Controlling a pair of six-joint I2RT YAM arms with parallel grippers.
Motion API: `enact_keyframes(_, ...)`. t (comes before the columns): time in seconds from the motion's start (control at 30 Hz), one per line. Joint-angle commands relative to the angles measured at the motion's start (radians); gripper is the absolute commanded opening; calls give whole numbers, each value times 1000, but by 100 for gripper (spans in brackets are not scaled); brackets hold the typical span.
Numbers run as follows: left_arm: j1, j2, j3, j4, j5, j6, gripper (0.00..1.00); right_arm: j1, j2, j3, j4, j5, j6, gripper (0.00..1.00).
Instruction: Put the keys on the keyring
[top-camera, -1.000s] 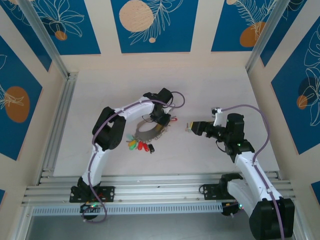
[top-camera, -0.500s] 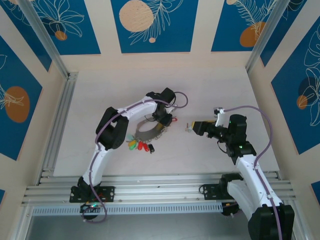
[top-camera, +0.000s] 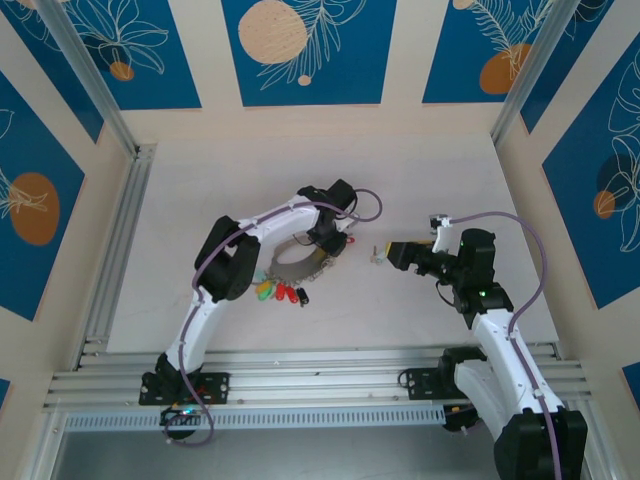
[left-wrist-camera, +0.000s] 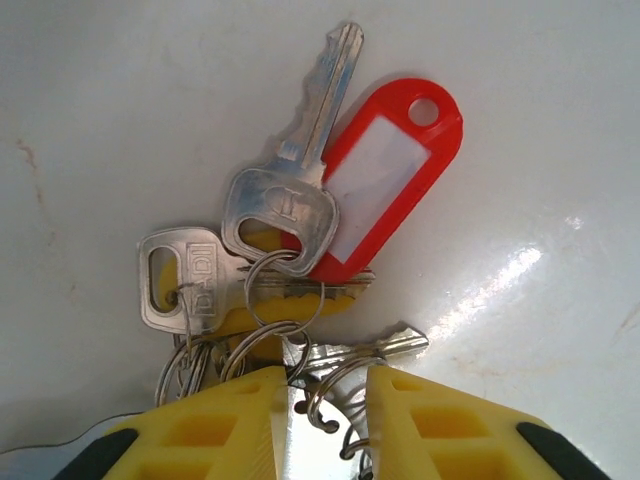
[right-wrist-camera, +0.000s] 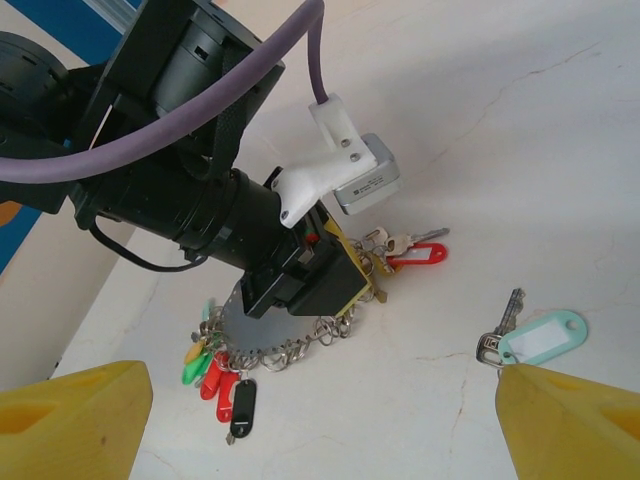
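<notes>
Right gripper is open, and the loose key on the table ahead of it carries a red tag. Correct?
Not red. In the right wrist view the right gripper is open, and the loose key ahead of it carries a teal tag.

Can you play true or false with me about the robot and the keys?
1. A red tag lies on the table beside a silver key. True.
2. The right hand is holding the teal tag. False: that hand is wide open and empty, and the teal tag lies on the table.
3. The left hand is up high, far away from the keyring. False: it is down low, right at the keyring.
4. The robot's fingers are yellow. True.
</notes>
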Motion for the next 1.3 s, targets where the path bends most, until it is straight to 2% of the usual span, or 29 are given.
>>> enact_keyframes(0.0, -13, 14, -3, -56, -22, 32, 25, -9, -8, -14, -7, -27, 7, 89)
enact_keyframes(0.23, -15, -4, -28, -43, -5, 28, 17, -23, -13, -15, -14, -26, 10, 89)
enact_keyframes(0.47, -14, -30, -43, -31, 43, 22, 0, -61, 12, -11, -46, 0, 19, 89)
enact_keyframes(0.87, -11, -105, -64, -22, 108, 17, 0, -91, 18, -5, -40, -20, 24, 89)
enact_keyframes(1.27, 5, -300, -263, 121, 174, 85, 0, -94, 5, -3, -23, -98, 13, 88)
